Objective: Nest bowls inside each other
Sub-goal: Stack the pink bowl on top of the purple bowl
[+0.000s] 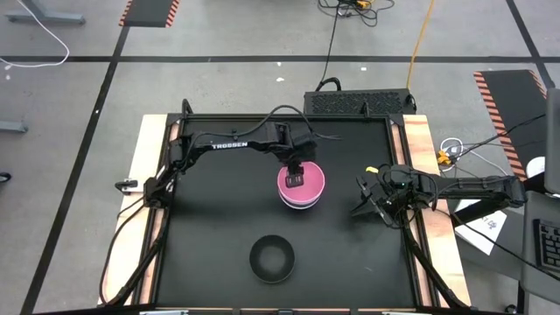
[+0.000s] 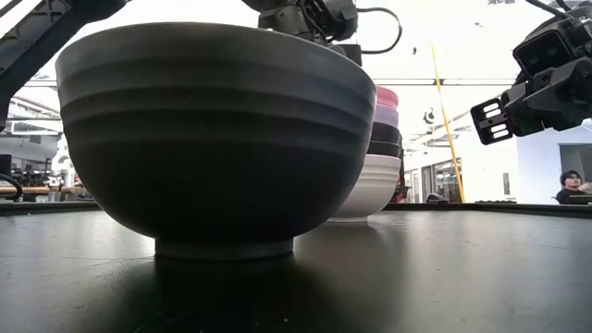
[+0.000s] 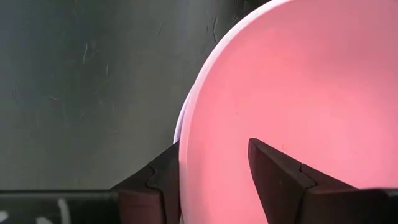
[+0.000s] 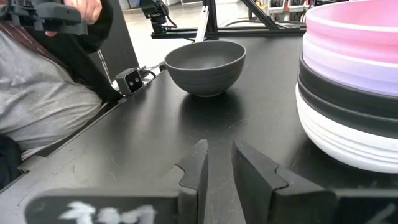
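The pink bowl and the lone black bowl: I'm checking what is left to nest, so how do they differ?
The pink bowl sits on top of the stack, above lavender, black and white bowls; the lone black bowl stands by itself on the table. The left gripper straddles the pink bowl's rim with its fingers apart; no gripper is at the black bowl. Both are upright, round and similar in size.

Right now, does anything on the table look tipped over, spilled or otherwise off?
Nothing stands out. The stack sits level with the pink bowl on top, the left gripper straddling its rim. One black bowl stands upright, alone. The right gripper waits aside.
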Action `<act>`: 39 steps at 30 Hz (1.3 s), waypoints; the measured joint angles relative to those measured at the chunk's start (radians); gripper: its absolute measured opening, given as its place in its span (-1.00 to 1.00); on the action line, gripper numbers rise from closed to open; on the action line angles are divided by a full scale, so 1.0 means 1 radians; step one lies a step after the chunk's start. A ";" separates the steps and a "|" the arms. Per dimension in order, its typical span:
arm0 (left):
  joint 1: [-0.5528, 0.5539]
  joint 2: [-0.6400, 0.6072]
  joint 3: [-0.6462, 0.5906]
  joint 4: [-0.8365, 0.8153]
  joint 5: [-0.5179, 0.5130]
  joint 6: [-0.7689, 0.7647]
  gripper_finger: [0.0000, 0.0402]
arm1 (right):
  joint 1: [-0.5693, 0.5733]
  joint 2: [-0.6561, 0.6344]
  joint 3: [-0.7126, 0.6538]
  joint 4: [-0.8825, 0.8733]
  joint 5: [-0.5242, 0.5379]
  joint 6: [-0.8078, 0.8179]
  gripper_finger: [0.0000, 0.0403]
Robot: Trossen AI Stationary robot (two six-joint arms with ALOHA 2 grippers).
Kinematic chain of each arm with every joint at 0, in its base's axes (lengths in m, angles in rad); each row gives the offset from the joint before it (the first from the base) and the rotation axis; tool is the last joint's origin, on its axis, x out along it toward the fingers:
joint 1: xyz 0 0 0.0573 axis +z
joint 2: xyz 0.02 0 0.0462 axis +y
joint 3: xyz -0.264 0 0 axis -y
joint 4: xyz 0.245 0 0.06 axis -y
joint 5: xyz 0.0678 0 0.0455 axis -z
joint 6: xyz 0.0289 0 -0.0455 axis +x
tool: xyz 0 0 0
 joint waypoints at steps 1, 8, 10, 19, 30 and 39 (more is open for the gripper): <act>0.001 0.000 0.000 -0.005 0.000 0.001 -0.19 | 0.000 0.000 0.000 0.000 0.000 0.000 -0.69; 0.003 -0.002 0.002 -0.038 -0.001 0.003 -0.74 | 0.000 0.000 0.000 0.000 0.000 0.000 -0.69; 0.003 -0.002 0.002 -0.040 0.000 0.003 -0.89 | 0.000 0.000 0.000 0.000 0.000 0.000 -0.69; 0.002 -0.003 0.002 -0.042 0.044 -0.010 -0.55 | 0.000 0.000 0.000 0.000 0.000 0.004 -0.69; -0.001 -0.003 0.002 -0.063 0.063 -0.030 0.34 | 0.000 0.000 0.000 0.000 0.000 0.004 -0.69; -0.026 -0.004 0.002 -0.052 0.049 -0.032 0.46 | 0.000 0.000 0.000 0.150 0.033 0.065 -0.69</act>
